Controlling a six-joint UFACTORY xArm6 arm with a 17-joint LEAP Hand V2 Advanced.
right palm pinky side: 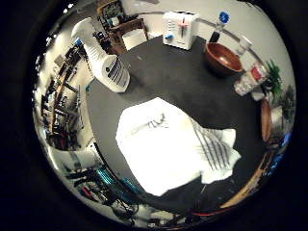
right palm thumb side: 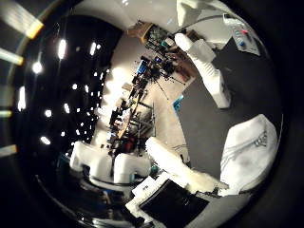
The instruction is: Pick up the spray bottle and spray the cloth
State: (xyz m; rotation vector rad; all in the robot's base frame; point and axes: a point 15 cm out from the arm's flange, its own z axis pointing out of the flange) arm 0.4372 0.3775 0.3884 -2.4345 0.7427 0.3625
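Observation:
A white cloth with thin dark stripes lies spread in the middle of the dark table. A white spray bottle with a dark-striped body stands near the table's edge, a short way from the cloth; the right thumb side palm view shows it too. My hand is well above the table, away from both. Its white fingers show relaxed in the right thumb side palm view, with nothing between them.
A white boxy appliance stands at the table's back edge. A brown bowl, small containers, a second brown dish and green plants line one side. Cluttered shelves stand beyond the table.

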